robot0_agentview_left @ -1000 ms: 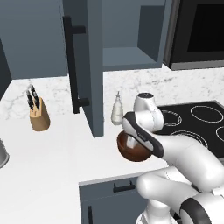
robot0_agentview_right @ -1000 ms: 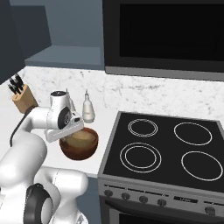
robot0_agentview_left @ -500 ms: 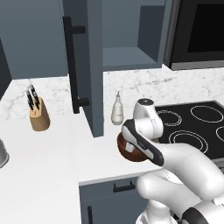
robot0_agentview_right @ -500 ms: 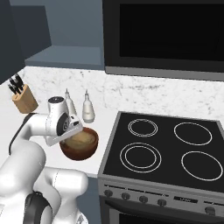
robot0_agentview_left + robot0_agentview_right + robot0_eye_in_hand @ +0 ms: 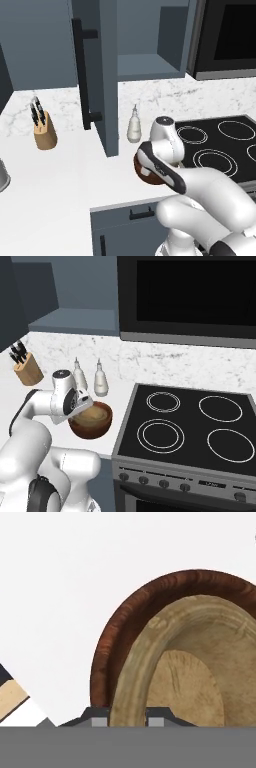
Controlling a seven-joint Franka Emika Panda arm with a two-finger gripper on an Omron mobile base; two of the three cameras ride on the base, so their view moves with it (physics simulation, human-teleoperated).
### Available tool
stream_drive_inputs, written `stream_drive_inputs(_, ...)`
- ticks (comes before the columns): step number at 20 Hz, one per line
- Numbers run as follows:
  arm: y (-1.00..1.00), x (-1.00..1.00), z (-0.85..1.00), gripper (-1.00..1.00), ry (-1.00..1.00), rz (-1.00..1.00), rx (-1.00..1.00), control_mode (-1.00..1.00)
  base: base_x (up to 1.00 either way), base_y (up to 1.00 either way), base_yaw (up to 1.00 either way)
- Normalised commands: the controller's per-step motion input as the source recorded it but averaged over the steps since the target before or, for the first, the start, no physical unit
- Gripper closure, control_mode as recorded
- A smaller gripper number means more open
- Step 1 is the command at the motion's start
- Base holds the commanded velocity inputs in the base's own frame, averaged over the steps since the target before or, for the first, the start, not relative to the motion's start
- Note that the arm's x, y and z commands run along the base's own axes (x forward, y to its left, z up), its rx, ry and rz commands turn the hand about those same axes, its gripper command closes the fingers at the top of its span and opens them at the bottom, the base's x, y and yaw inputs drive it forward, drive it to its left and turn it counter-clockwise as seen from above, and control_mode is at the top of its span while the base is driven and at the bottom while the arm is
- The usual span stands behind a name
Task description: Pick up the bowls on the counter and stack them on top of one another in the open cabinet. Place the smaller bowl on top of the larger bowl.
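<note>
The larger bowl [image 5: 92,430], deep and reddish-brown, stands on the white counter [image 5: 60,175] just left of the stovetop. The smaller bowl [image 5: 96,415], light tan, lies tilted inside it. In the hand view the tan bowl [image 5: 200,662] fills the brown bowl [image 5: 125,622], and its thick rim runs between my fingertips [image 5: 100,718]. My gripper [image 5: 82,406] is shut on that rim at the bowls' left side. In the left base view my forearm covers most of the brown bowl [image 5: 144,174]. The open cabinet [image 5: 150,65] hangs above and behind, its door [image 5: 95,75] swung out.
Two shaker bottles [image 5: 101,381] [image 5: 78,376] stand behind the bowls. A knife block [image 5: 44,132] sits far left on the counter. The black stovetop [image 5: 190,426] lies to the right under a dark microwave [image 5: 190,296]. A metal object [image 5: 2,175] shows at the left edge.
My hand has sunk a little and drawn nearer over the bowls, still shut on the tan bowl's rim. The brown bowl has stayed in place.
</note>
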Motion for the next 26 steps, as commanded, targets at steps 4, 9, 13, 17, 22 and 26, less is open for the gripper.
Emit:
stream_drive_inputs(4,0.0,0.33,-0.09,1.0,0.0,0.0,0.0,-1.0,0.0,0.0,0.0)
stream_drive_inputs(9,0.0,0.22,-0.24,1.0,0.0,0.0,0.0,-1.0,0.0,0.0,0.0)
stream_drive_inputs(13,0.0,0.04,-0.14,1.0,0.0,0.0,0.0,-1.0,0.0,0.0,0.0)
stream_drive_inputs(17,0.0,0.0,0.0,1.0,0.0,0.0,0.0,-1.0,0.0,0.0,0.0)
stream_drive_inputs(22,0.0,0.0,0.0,-1.0,0.0,0.0,0.0,-1.0,0.0,0.0,0.0)
stream_drive_inputs(26,0.0,0.0,0.0,-1.0,0.0,0.0,0.0,-1.0,0.0,0.0,0.0)
